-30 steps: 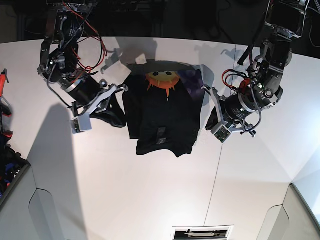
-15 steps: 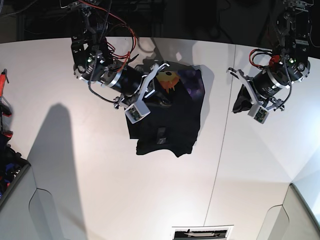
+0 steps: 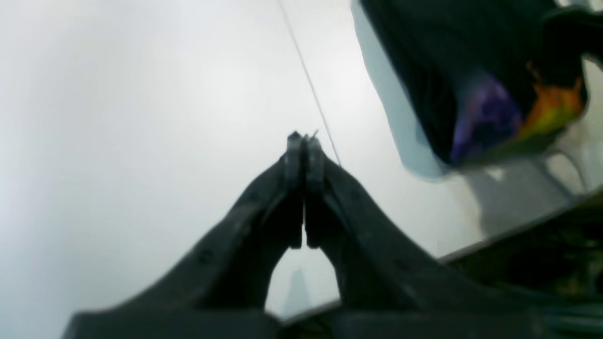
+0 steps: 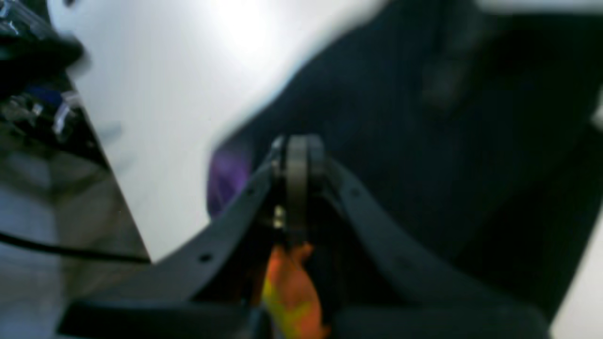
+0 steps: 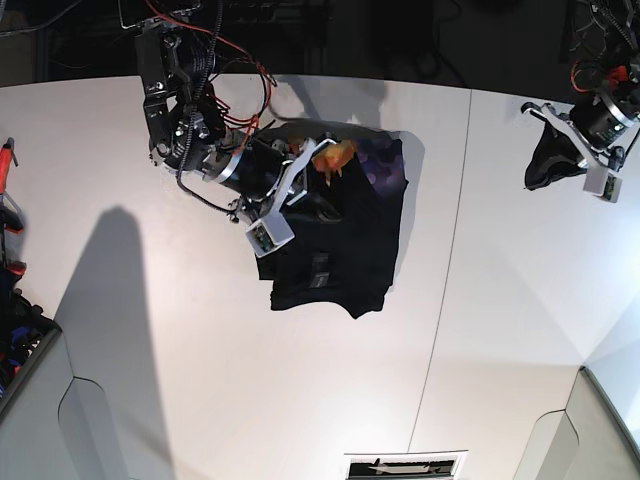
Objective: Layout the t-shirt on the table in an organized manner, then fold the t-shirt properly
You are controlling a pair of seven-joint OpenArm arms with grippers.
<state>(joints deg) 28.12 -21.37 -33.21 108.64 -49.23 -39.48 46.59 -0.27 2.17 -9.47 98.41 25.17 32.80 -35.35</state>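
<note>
The black t-shirt (image 5: 340,260) lies roughly rectangular on the white table (image 5: 200,350), its orange print (image 5: 340,155) and purple patch (image 5: 385,160) at the far end. My right gripper (image 5: 325,178) is shut over the shirt's upper left, by the print. In the right wrist view its pads (image 4: 297,155) meet above dark cloth (image 4: 424,141), with orange cloth (image 4: 287,282) showing behind them. I cannot tell whether it pinches any cloth. My left gripper (image 5: 535,165) is shut and empty above bare table at the far right. Its tips (image 3: 304,141) meet near the seam (image 3: 306,80), with the shirt (image 3: 424,70) off to one side.
A thin dark seam (image 5: 440,300) runs down the table right of the shirt. Red-handled tools (image 5: 8,165) and other coloured items (image 5: 15,340) sit at the left edge. A slotted panel (image 5: 405,465) is at the near edge. Beyond the far edge it is dark.
My right arm swung from the shirt's left side to over its upper left. My left arm pulled away from the shirt's right side to the far right. The shirt's outline stayed put.
</note>
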